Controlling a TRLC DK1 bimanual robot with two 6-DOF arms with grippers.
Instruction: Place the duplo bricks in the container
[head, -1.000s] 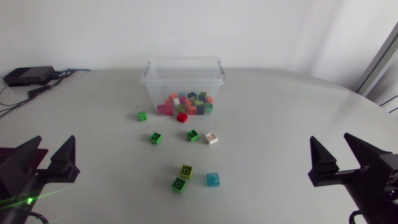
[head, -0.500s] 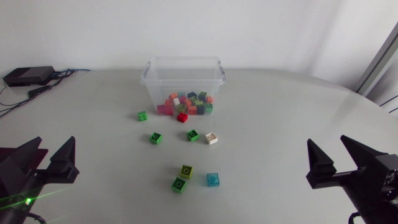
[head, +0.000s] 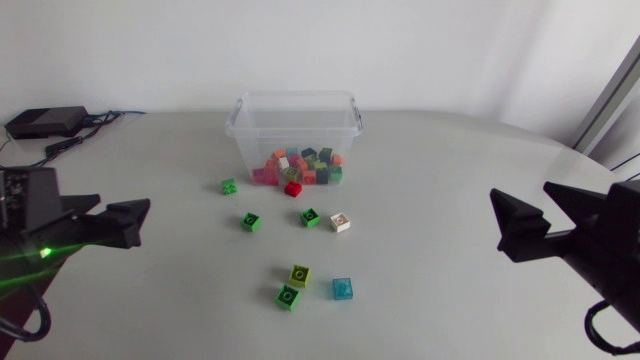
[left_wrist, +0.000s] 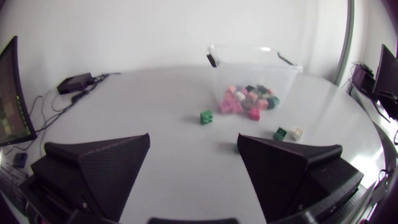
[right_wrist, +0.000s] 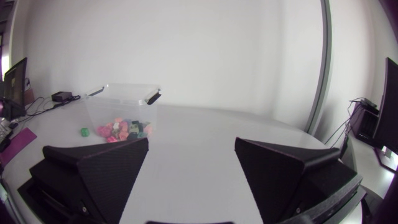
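The clear plastic container stands at the back middle with several coloured bricks inside. A red brick lies at its front wall, and a green one sits to its left. In front lie a green, a dark green and a white brick. Nearer still are a yellow-green, a green and a blue brick. My left gripper hangs open at the left, well short of the bricks. My right gripper is open and empty at the right.
A black box with cables rests at the table's far left corner. In the left wrist view the container and the green brick lie far ahead of the fingers. The right wrist view shows the container across bare tabletop.
My left arm has risen and swung inward toward the table's middle, turning its gripper sideways. My right gripper has lifted slightly. The bricks have not moved.
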